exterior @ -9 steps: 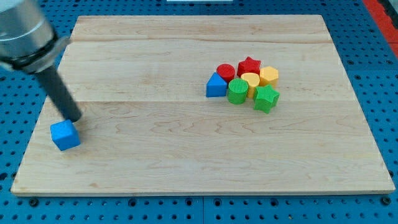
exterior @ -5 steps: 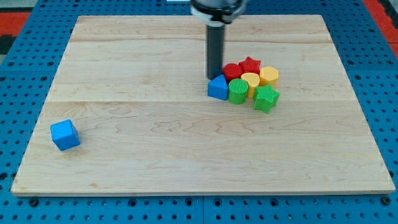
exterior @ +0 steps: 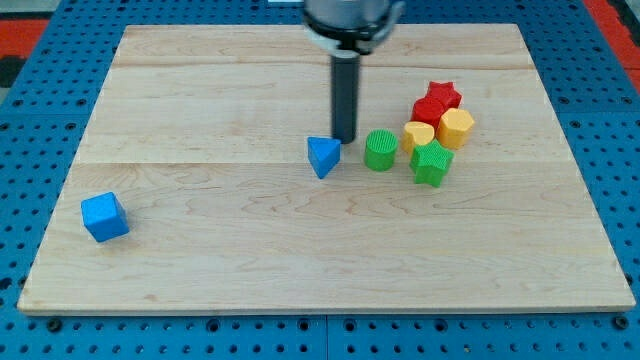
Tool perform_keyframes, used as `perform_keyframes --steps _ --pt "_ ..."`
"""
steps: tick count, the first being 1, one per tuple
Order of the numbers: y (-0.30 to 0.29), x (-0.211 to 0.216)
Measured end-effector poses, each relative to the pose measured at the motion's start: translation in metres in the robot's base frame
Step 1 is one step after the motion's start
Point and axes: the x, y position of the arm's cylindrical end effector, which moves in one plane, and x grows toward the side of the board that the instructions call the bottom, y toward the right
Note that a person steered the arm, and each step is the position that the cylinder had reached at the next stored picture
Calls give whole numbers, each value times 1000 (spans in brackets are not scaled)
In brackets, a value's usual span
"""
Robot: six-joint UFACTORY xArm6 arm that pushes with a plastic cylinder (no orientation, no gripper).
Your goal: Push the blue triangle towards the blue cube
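The blue triangle (exterior: 322, 157) lies near the middle of the table (exterior: 300, 260), apart from the other blocks and well apart from the blue cube (exterior: 105, 217), which sits near the table's lower left corner in the view. My tip (exterior: 345, 139) stands just beside the triangle, at its upper right in the view, touching it or nearly so; the contact itself cannot be resolved. There is no hand on this arm, only the straight dark rod, so nothing is gripped and there is no open or closed state to record. To the view's right of the tip stands a green cylinder (exterior: 380, 150), and beyond it a loose cluster: a yellow heart-shaped block, a green star-like block (exterior: 431, 163), a yellow block (exterior: 456, 127), a red star (exterior: 441, 96) and a red block (exterior: 428, 110) partly hidden behind the yellow ones. Judgement: the triangle looks small, rigid and light, likely to slide easily on the smooth wood, and its angled faces will probably make it spin if pushed off-centre. Best contact is the middle of the face turned away from the cube, with the push aimed down and to the view's left along the line to the cube. The path between looks free of other blocks.
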Motion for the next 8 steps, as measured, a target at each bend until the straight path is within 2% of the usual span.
perform_keyframes --steps 1,2,3,4,5,6,7,8 --pt "5 21" --pt "-67 31" --pt "-106 29" --pt "-95 1" --pt "-152 10" --pt "-173 13" --pt "-171 48" --pt "-174 57"
